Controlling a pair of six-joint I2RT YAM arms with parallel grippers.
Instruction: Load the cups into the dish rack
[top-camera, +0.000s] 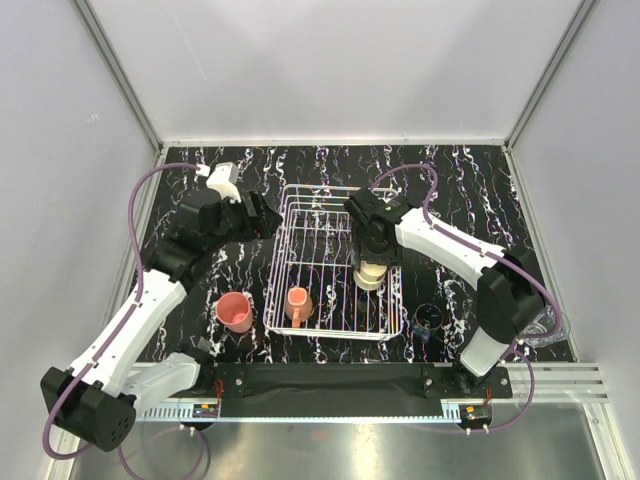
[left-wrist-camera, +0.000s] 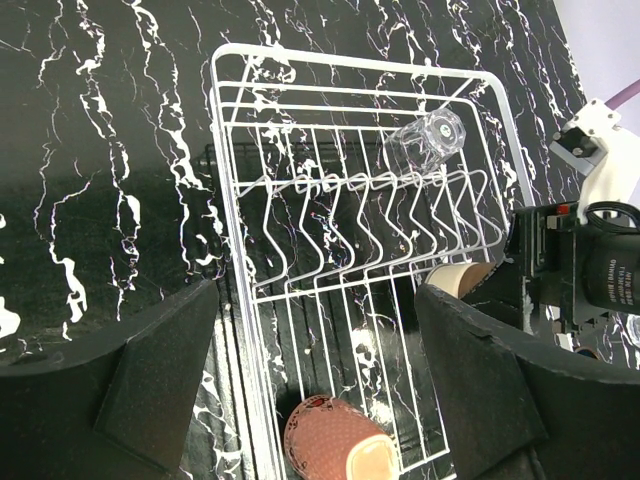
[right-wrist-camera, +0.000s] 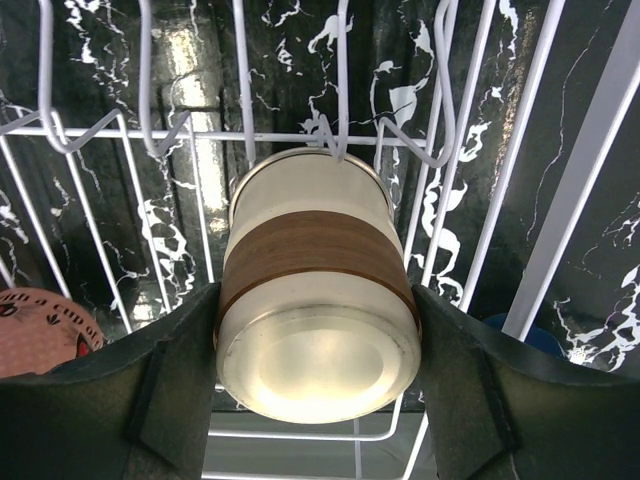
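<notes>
Cups: two are in the rack (top-camera: 320, 187), one hangs in my right gripper (right-wrist-camera: 315, 375), three wait on the bench (top-camera: 480, 190). The rack sits mid-bench, with both arms reaching over it from opposite sides. The left gripper (top-camera: 258, 222) hovers at the rack's far-left corner, jaws released and empty. If I send it in while the right arm is over the right half, the wrists could clash above the wires.

The right gripper is grasping the cream cup (right-wrist-camera: 310, 300), a finger pressed on each flank, with the cup lying sideways low over the rack floor. Its far end is up against a row of tines (right-wrist-camera: 340, 130); I cannot tell whether it touches. Pushing forward could jam the rim under a hook and drag the rack. If I let go here, I judge the round body may roll toward the mug (top-camera: 298, 305) at the rack's near-left corner.

The blue cup (top-camera: 430, 320) stands on the bench just beside the rack's near-right corner, below the right forearm, so a low retreat could tip it. The edge glass (top-camera: 543, 325) sits at the bench's right edge beside that arm's elbow, and a swing could knock it off. The tumbler (top-camera: 235, 312) stands beside the rack's near-left corner. The rack glass (left-wrist-camera: 425, 140) sits by the tines and does not show from above, so I could set something onto it.
</notes>
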